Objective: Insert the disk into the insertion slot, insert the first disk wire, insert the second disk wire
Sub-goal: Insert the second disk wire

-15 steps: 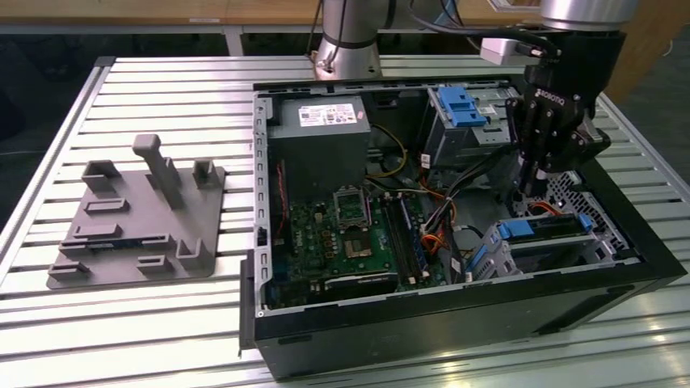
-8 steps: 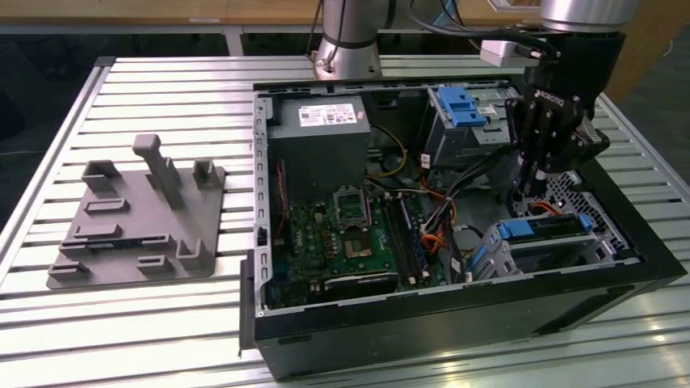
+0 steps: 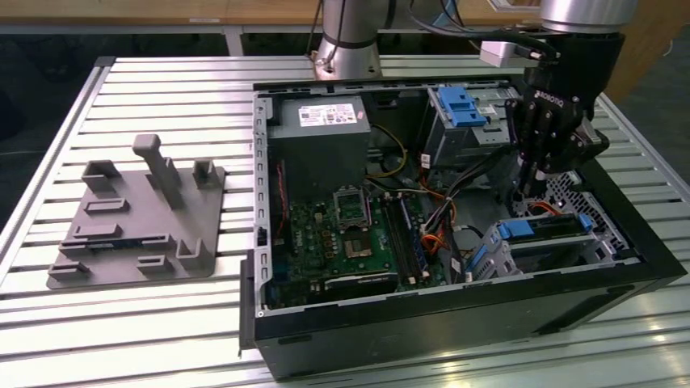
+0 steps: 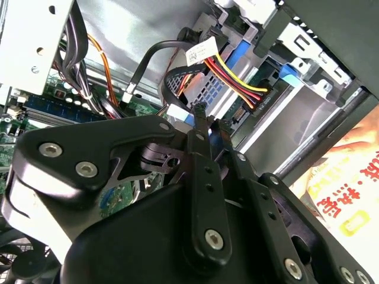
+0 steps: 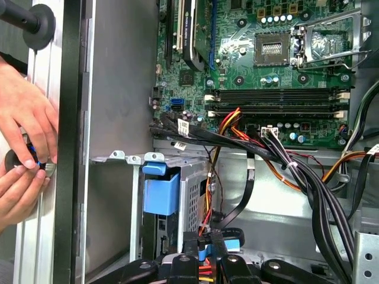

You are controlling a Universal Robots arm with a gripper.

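The disk [image 3: 536, 230], in its blue carrier, sits inside the insertion slot [image 3: 496, 252], a grey cage at the exterior view's right of the open computer case. In the first wrist view the blue carrier of the disk [image 5: 160, 192] shows at the mouth of the perforated insertion slot [image 5: 190, 195]. My gripper [image 3: 528, 192] reaches down into the case just behind the disk. Its fingers are nearly together, and a black disk wire [image 4: 235, 59] runs to the gripper [image 4: 211, 118]. A second disk wire [image 4: 240, 80] with red, yellow and black strands ends in a black plug by the cage. Blue shows between the fingers of the gripper [image 5: 203, 245].
Another metal cage with a wide blue latch [image 3: 466, 105] stands behind the gripper. The motherboard [image 3: 345, 234] and power supply [image 3: 318, 145] fill the case's other half. Black cable bundles [image 5: 296, 171] cross near the gripper. A person's hands [image 5: 23, 136] hold a small thing beyond the case's outer wall. A grey fixture [image 3: 140, 218] lies on the table.
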